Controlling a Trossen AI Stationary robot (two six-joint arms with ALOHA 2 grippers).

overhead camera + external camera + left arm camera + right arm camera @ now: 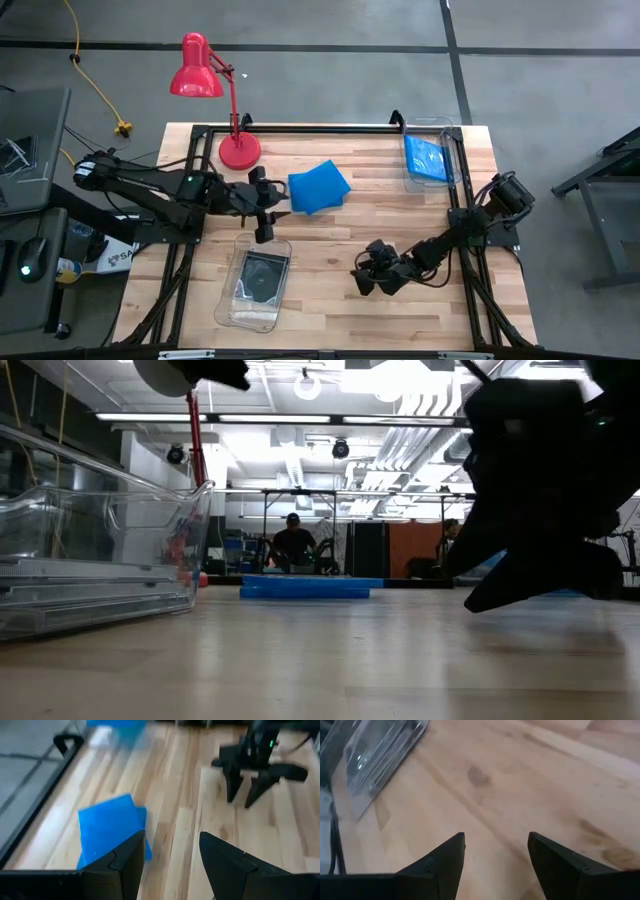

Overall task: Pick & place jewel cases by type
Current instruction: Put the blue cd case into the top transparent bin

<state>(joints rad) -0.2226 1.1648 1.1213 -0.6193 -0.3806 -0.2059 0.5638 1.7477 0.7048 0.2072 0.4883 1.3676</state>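
The table [340, 300] is light wood in planks, with visible grain and knots and a smooth, faintly satin surface. The blue jewel cases [319, 187] are smooth plastic with a bright, slightly glossy face. The near bin [232, 312] and the far bin [447, 128] are clear, glossy plastic with ribbed walls that catch reflections. The dark jewel case [264, 274] in the near bin looks glossy. The lamp [200, 70] has a glossy red finish. The left gripper [266, 205] and right gripper [366, 282] fingers are matt black.
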